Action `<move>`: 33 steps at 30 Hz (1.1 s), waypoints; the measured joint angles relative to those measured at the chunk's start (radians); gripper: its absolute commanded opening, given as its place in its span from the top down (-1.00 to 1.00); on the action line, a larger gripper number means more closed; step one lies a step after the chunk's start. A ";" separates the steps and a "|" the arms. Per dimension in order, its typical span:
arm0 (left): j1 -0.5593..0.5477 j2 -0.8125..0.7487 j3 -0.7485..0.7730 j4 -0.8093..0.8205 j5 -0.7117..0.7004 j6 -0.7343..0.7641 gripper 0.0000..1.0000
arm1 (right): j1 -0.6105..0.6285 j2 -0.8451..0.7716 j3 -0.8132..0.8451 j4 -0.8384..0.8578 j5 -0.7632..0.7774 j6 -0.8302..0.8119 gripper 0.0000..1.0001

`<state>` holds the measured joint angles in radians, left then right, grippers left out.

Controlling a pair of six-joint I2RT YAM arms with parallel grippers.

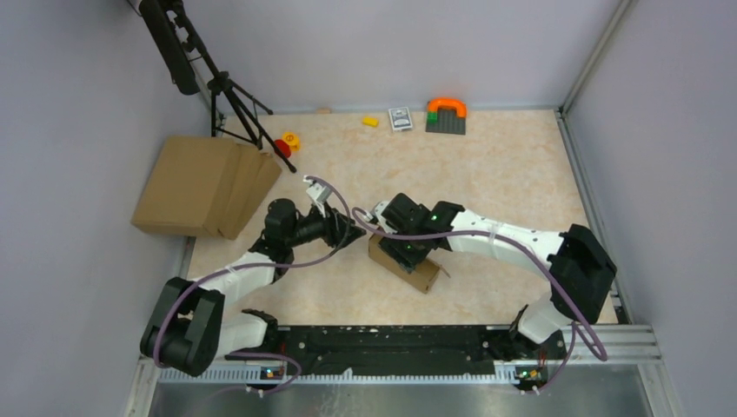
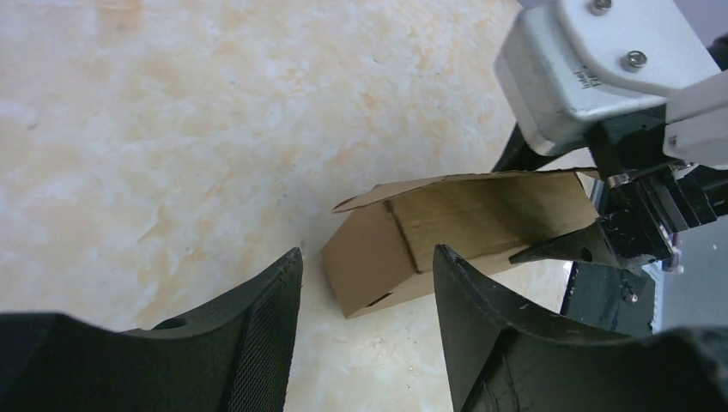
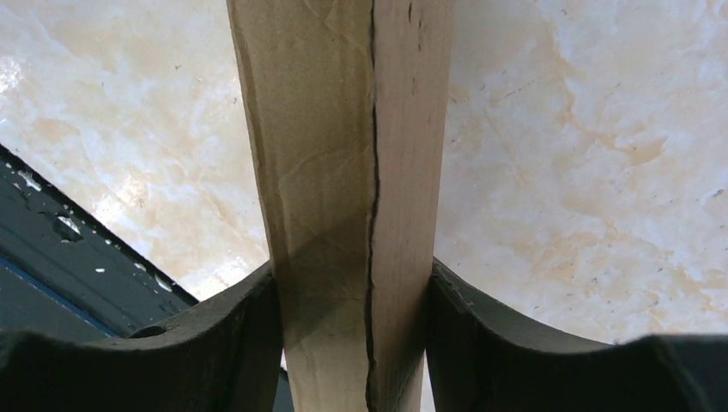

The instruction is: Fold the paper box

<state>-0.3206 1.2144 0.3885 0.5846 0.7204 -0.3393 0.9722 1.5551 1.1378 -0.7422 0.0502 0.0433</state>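
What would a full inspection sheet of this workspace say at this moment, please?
Surface: beige marbled tabletop, bare around the work.
Job's things: paper box, partly folded, near the centre.
Clutter: cardboard stack at far left; orange-grey block, small patterned card, yellow piece and red-yellow toy along the far edge.
Hands: right hand holding the paper box; left hand open, pointed at the box's end, not gripping.
Cables: purple cables loop over both arms.
Surroundings: grey walls; black tripod at the far left corner.
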 measured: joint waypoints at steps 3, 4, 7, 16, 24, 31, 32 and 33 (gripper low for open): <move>-0.056 0.000 0.019 -0.020 -0.006 0.065 -0.18 | 0.000 -0.008 -0.002 0.003 -0.013 -0.013 -0.11; -0.069 0.002 0.026 -0.027 -0.006 0.084 -0.18 | 0.000 -0.014 -0.006 0.008 -0.018 -0.017 -0.12; -0.085 0.010 0.042 -0.033 -0.008 0.114 -0.19 | 0.000 -0.025 -0.009 0.016 -0.030 -0.030 -0.13; -0.090 0.045 0.074 -0.080 -0.059 0.161 -0.20 | 0.000 -0.030 -0.018 0.035 -0.055 -0.053 -0.13; -0.092 0.068 0.091 -0.093 -0.073 0.177 -0.18 | 0.000 -0.038 -0.047 0.063 -0.057 -0.061 -0.13; -0.094 0.116 0.141 -0.093 -0.020 0.172 0.07 | -0.006 -0.047 -0.051 0.074 -0.064 -0.061 -0.13; -0.095 0.119 0.145 -0.094 -0.013 0.171 0.17 | -0.007 -0.048 -0.051 0.074 -0.065 -0.061 -0.13; -0.095 0.123 0.151 -0.100 -0.004 0.168 0.21 | -0.007 -0.048 -0.051 0.075 -0.067 -0.061 -0.13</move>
<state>-0.4152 1.3373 0.5392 0.4843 0.7166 -0.1711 0.9649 1.5070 1.0863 -0.6670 -0.0170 -0.0177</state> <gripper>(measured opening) 0.483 0.565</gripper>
